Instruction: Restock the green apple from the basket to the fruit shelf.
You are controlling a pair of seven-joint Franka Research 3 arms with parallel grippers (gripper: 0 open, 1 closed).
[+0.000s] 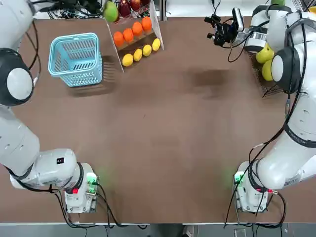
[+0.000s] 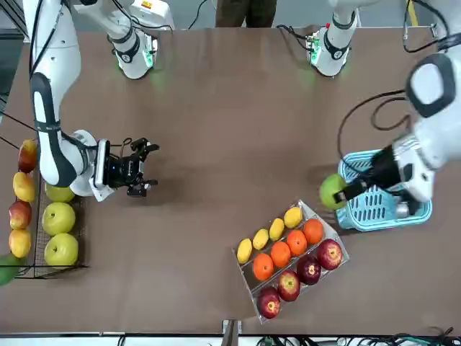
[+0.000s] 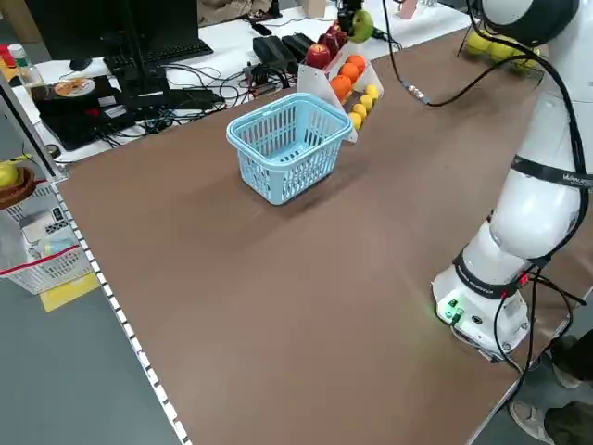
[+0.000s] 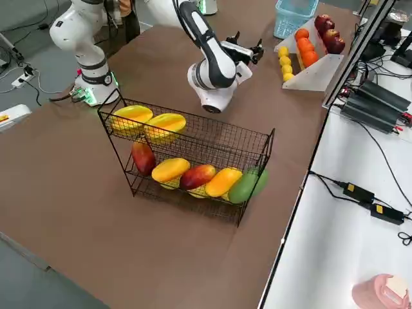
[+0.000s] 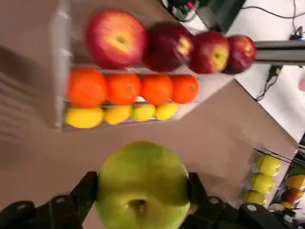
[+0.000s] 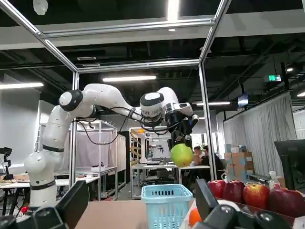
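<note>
Front view: my left gripper (image 2: 343, 193) clamps the round yellow-green apple (image 2: 332, 190) above the table, beside the light blue lattice plastic basket (image 2: 385, 207); my right gripper (image 2: 141, 167) gapes empty near the black wire fruit shelf (image 2: 36, 268).

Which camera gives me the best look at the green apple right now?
Left wrist view: the apple looms large at the bottom centre, clamped in the left gripper. Front, top and right wrist views show it small, off the basket; the left side view barely.
</note>
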